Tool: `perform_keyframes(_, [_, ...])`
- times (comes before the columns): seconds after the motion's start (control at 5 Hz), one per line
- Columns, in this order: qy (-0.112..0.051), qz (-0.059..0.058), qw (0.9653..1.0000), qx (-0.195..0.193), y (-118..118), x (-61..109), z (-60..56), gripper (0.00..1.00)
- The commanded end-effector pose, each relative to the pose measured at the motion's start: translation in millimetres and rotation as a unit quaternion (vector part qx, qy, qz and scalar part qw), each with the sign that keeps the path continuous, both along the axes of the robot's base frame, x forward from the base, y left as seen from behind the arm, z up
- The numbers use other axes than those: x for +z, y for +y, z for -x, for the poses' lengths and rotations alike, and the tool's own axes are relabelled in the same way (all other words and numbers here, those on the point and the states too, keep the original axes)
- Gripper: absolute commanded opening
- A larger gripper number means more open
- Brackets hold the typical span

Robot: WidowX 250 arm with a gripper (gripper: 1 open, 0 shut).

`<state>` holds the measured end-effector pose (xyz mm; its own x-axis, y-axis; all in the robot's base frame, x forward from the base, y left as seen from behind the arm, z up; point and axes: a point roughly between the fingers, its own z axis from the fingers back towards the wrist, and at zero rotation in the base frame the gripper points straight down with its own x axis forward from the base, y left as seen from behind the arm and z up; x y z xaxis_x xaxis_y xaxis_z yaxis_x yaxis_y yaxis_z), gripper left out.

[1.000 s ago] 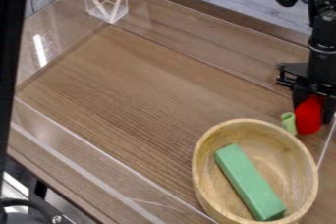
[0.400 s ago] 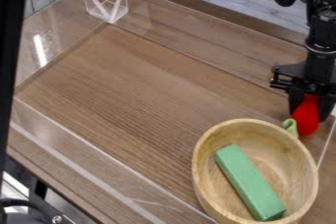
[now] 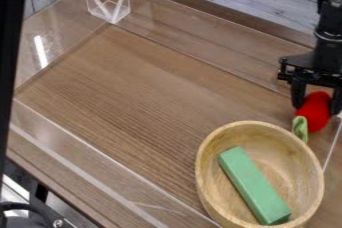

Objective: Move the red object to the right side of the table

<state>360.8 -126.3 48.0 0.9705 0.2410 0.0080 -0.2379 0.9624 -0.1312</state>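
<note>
Far left, nothing stirring — the small clear acrylic stand [image 3: 107,4] sits at the back corner and the brown tabletop [image 3: 134,92] runs bare across the middle. Moving right, the round wooden bowl [image 3: 261,177] sits at the front with the green block [image 3: 254,185] lying inside it, untouched. And here is the action at the right edge: the tool [image 3: 313,84] has lifted a touch compared with a second ago, and its black fingers now stand on either side of the red object's upper part, with it between them. The red object rests on the tabletop just beyond the bowl's rim, hard by the clear right-hand wall, its green stem tip pointing down toward the bowl. It looks set down — a moment back it sat lower between the fingers; now it sits a bit further up the frame, and I cannot tell whether a fingertip touches its top. For the task, that reads as delivery made: the red object is on the right side, and a clean retreat upward seems all that is left.
</note>
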Motion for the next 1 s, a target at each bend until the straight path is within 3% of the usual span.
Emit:
perform_keyframes(0.0, [-0.043, 0.012, 0.9988, 0.021, 8.2, 38.3, -6.1, 0.00])
perform_keyframes(0.2, [-0.041, 0.011, 0.9983, 0.040, 11.4, 29.2, 1.7, 1.00])
perform_keyframes(0.4, [-0.055, 0.025, 0.9978, 0.030, 12.2, 60.1, -0.5, 1.00])
perform_keyframes(0.6, [-0.078, 0.041, 0.9957, 0.030, 45.8, 102.2, -5.5, 1.00])
perform_keyframes(0.8, [-0.085, 0.056, 0.9943, 0.031, 77.3, 129.4, -9.1, 1.00])
